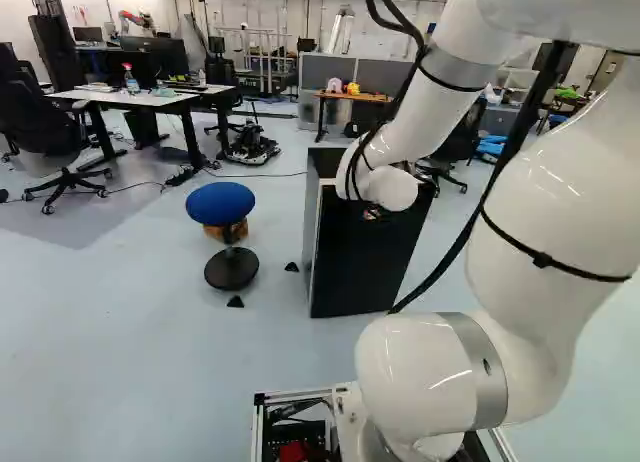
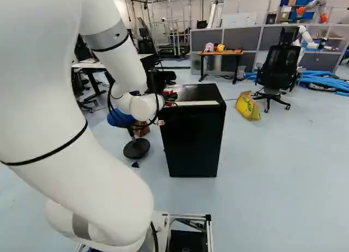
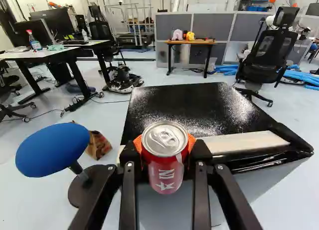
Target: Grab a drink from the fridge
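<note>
The gripper (image 2: 170, 97) shows small and partly hidden behind the arm's wrist, near the top of the black fridge (image 2: 193, 140) in the right base view. In the wrist view the gripper (image 3: 166, 153) is shut on a red drink can (image 3: 164, 172), an orange pad against each side of it. The can is upright, its silver lid showing. Beyond it lies the fridge's glossy black top (image 3: 184, 103), with a pale strip along the near edge. Whether the fridge door is fully closed, I cannot tell.
A blue stool (image 1: 221, 204) stands beside the fridge, a brown bag (image 3: 98, 144) behind it. Desks (image 1: 140, 97) are farther off. A yellow bag (image 2: 248, 106) and an office chair (image 2: 277, 72) stand beyond the fridge's other side. Another robot (image 2: 312, 6) is at the back.
</note>
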